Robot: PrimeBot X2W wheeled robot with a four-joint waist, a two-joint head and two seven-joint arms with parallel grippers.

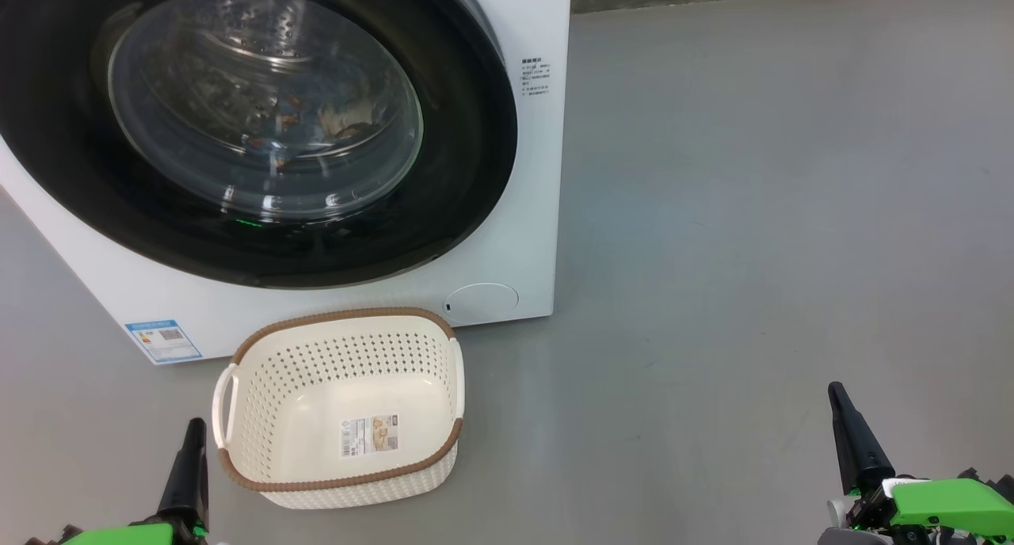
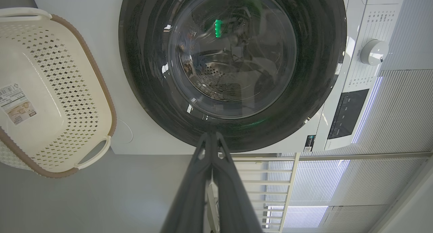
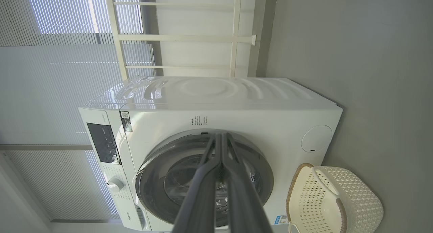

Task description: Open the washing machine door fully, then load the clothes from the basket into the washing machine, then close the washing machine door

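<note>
Leftmost, item one: blue energy label, stuck low on the front of the washing machine, near its lower left corner.

Item two: left gripper, at the lower left of the head view. Its dark fingers are pressed together tip to tip and hold nothing. It hangs above the floor, just left of the basket and apart from it. Its own wrist view shows the same closed pair pointing at the lower rim of the door.

Item three: washing machine door, with a wide glossy black rim, lying shut and flush against the white front. Through the glass window the perforated drum is visible.

Item four: clothes, pale fabric with small orange and dark marks. They lie inside the drum behind the glass, blurred by reflections.

Item five: basket, cream, perforated, with a brown rim. It stands on the floor directly before the machine, below the door. A label sticker shows on its bare bottom.

Item six: round service cap, low on the machine's front at the right, just behind the basket's far corner.

Item seven: right gripper, at the lower right of the head view, well apart from basket and machine. Its fingers are closed flat on each other, with nothing between them. Its wrist view shows them pointing at the door's rim.
</note>
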